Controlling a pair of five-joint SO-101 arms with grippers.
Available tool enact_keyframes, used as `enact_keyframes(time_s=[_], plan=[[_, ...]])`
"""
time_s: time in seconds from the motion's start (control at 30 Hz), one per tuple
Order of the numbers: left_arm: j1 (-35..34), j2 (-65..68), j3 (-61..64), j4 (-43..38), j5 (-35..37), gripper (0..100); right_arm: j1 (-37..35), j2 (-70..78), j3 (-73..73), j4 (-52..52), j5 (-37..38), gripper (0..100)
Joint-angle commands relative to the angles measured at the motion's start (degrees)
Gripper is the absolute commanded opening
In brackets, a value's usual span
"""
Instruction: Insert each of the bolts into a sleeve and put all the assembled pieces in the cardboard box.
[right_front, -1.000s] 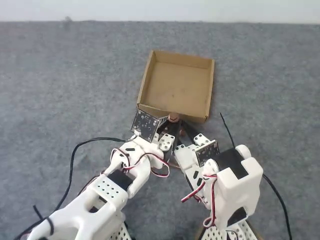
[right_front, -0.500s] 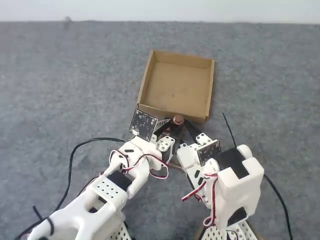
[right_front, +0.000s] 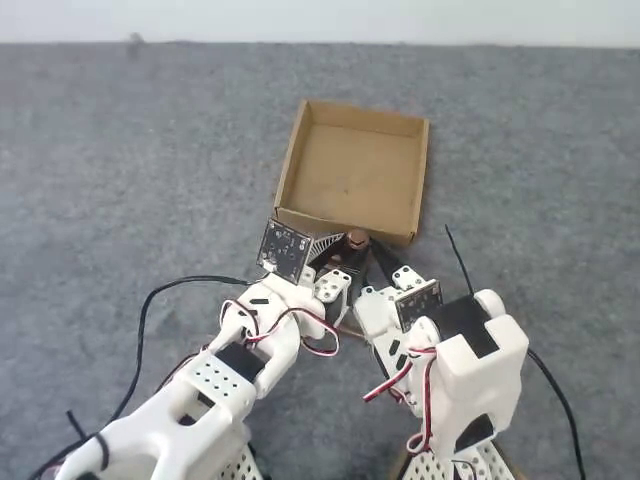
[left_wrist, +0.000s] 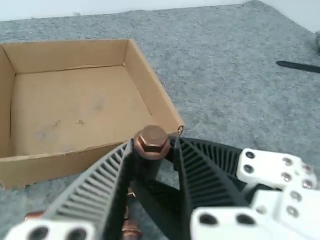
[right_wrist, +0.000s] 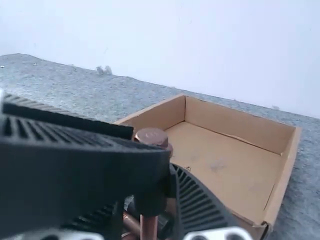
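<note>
Both my arms come in from 6 o'clock in the high view and meet just short of the cardboard box (right_front: 350, 175). The box sits at 12 o'clock from the claws, on the grey carpet (right_front: 130, 140).

Left claw (left_wrist: 151, 162): open around the black sleeve (left_wrist: 146, 170), 1 ribbed finger (left_wrist: 107, 175) on each side. Sleeve is upright. The bolt (left_wrist: 151, 140) sits in the top of the sleeve, its copper hex head poking up above the fingertips. Can't tell if the head is seated on the sleeve rim or a bit proud of it.

Sleeve and bolt are held just outside the box's near wall, on the box's 6 o'clock side, over carpet and not over the box floor.

Right claw (right_front: 370, 258): hard up against the same sleeve and bolt, at about 4 o'clock of the bolt head in the high view. Can't tell whether it grips anything or how wide it is.

2 copper pieces (left_wrist: 131, 229) lie on the carpet beneath the left claw, near each other but apart.

Black cable (right_front: 180, 283) loops off my left arm toward 9 o'clock
</note>
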Motion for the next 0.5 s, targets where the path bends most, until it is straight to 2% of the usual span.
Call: enact_keyframes(time_s=[0.0,0.23,0.47], plan=[[0.18,-2.29,-0.31,-1.49,0.7,13,1.1,-3.12,1.05,-0.48,-0.44,0.6],[-0.26,-19.69,5.32,-0.7,0.79,13,2.15,-3.03,0.26,-0.22,-0.44,0.6],[-6.07,-37.01,6.11,15.3,0.79,13,2.15,-3.03,0.35,-0.22,-0.44,0.6]])
